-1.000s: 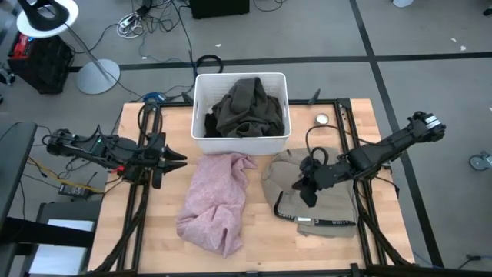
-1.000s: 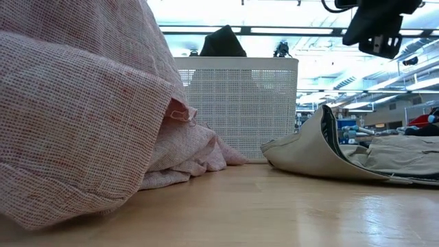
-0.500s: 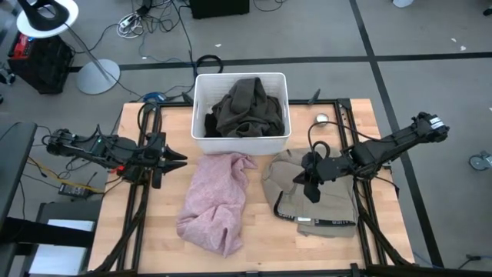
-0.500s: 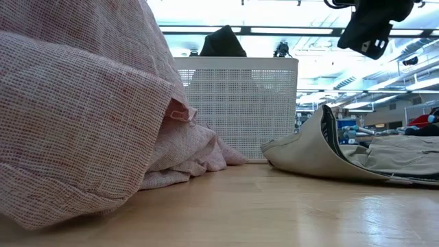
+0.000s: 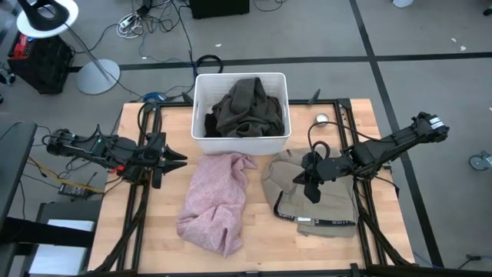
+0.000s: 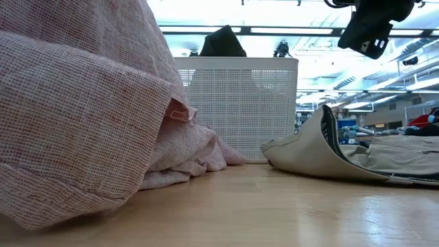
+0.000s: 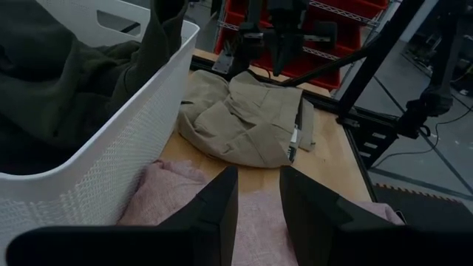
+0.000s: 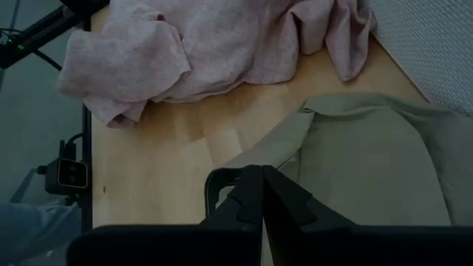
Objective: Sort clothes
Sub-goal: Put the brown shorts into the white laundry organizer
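A pale pink garment (image 5: 215, 201) lies crumpled on the table's middle, and it fills the left of the low view (image 6: 82, 116). A light grey-beige garment (image 5: 319, 201) lies flat to its right. An olive-brown garment (image 5: 246, 109) is piled in the white bin (image 5: 241, 143) at the far edge. The teal-blue garment is out of view, and the black one shows in the bin. My right gripper (image 5: 310, 195) is shut and hangs above the beige garment's left part (image 8: 355, 155), clear of it in the low view (image 6: 372, 46). My left gripper (image 5: 181, 159) is open and empty at the table's left, pointing at the pink garment (image 7: 259, 203).
A small round metal piece (image 5: 321, 119) lies on the table right of the bin. Black rails (image 5: 138, 208) run along the table's left and right sides. Bare wood (image 5: 261, 231) shows between the two garments and along the near edge.
My right gripper has shifted a little toward the table's far edge and turned slightly above the beige garment, staying shut. The garments have not moved.
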Tool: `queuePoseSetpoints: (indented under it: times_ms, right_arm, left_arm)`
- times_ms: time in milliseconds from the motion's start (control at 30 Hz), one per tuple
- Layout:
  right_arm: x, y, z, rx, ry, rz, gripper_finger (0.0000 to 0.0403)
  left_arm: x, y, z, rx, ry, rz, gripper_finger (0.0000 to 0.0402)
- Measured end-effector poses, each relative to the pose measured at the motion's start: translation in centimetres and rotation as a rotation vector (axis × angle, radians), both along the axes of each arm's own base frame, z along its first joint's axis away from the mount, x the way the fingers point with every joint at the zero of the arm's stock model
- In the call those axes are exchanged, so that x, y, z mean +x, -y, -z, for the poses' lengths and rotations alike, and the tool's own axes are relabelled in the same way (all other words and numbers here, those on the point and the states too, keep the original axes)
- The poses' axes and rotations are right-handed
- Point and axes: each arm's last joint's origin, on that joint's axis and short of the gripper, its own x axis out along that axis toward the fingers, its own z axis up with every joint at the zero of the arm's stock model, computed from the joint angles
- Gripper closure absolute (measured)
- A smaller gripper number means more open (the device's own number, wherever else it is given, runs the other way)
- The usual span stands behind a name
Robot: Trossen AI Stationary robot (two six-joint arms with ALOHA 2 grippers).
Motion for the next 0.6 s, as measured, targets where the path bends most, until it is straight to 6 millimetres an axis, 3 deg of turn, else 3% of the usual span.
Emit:
queuePoseSetpoints:
  times_ms: [600]
  right_arm:
    - [0.33,-0.12,-0.39,0.020,0.050,0.001,0.0398]
  left_arm:
    - [0.00,0.00,0.00,0.000,0.000,0.000,0.0296]
